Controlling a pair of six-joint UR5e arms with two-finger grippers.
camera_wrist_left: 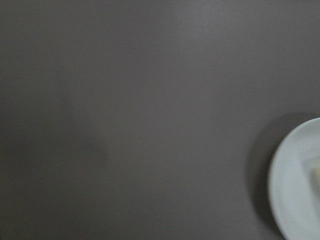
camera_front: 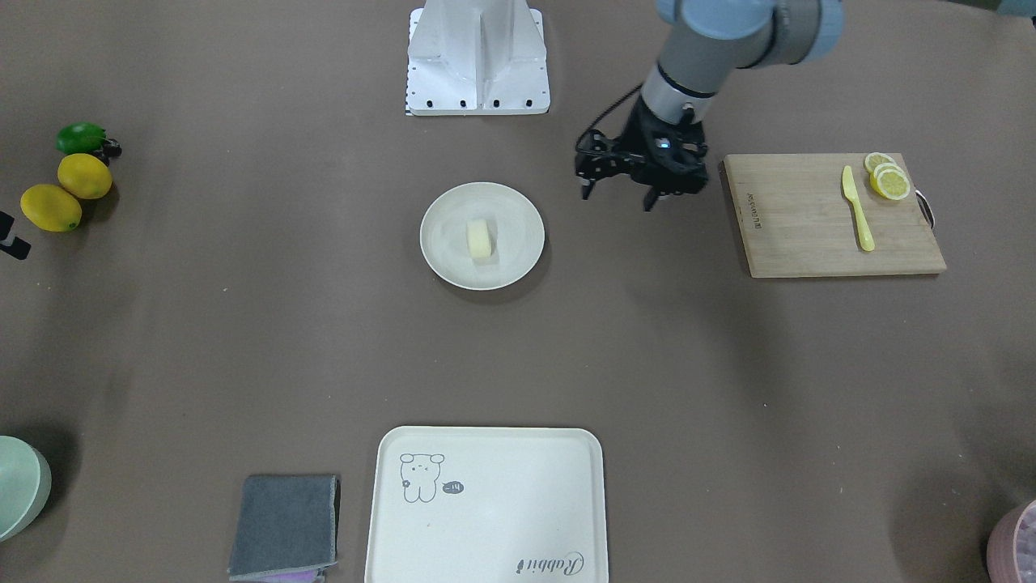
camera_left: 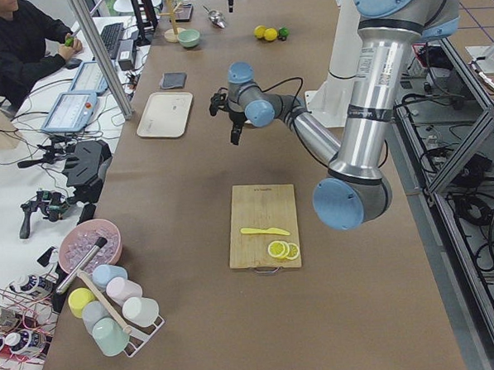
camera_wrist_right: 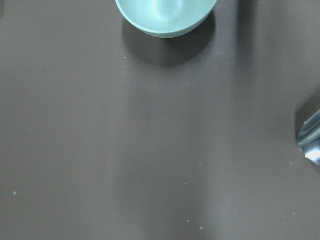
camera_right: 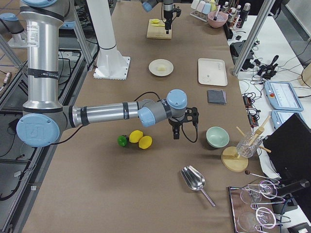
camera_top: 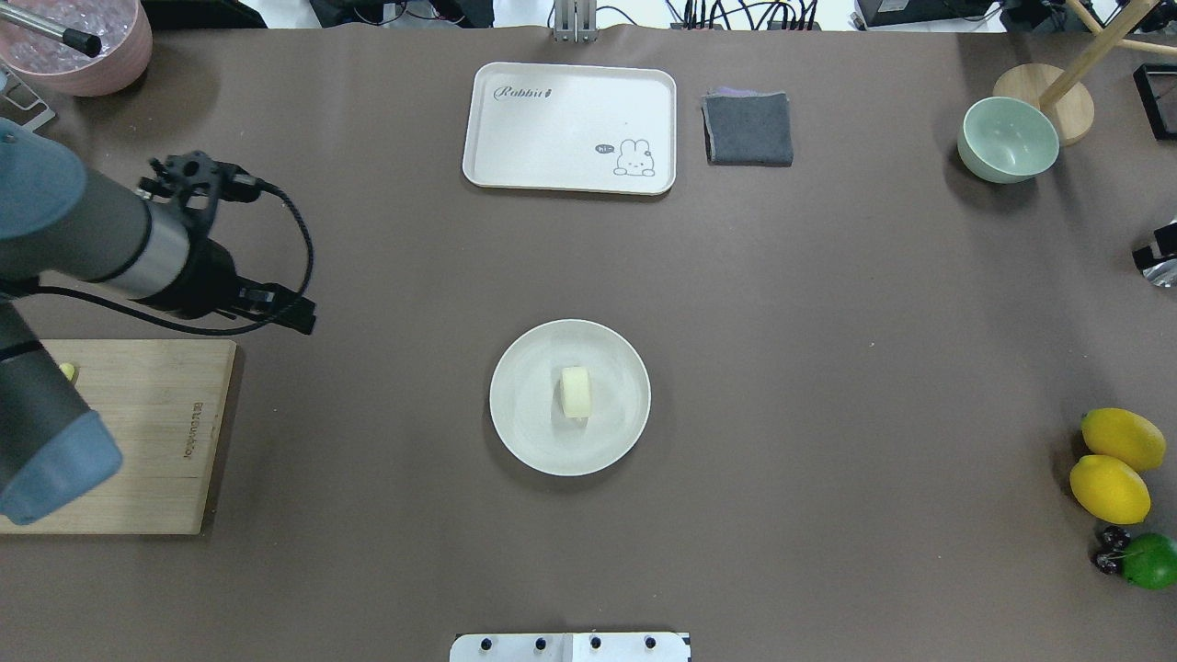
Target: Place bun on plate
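Observation:
The bun, a small pale cream-yellow chunk, lies near the middle of the round cream-white plate; the overhead view shows the same bun on the plate. My left gripper hovers open and empty between the plate and the cutting board, clear of both. The plate's edge shows at the right of the left wrist view. My right gripper shows in the exterior right view, above the table between the lemons and the green bowl; whether it is open or shut I cannot tell.
A wooden cutting board carries a yellow knife and lemon slices. A cream tray and grey cloth lie at the operators' edge. Two lemons, a lime and a green bowl sit on my right.

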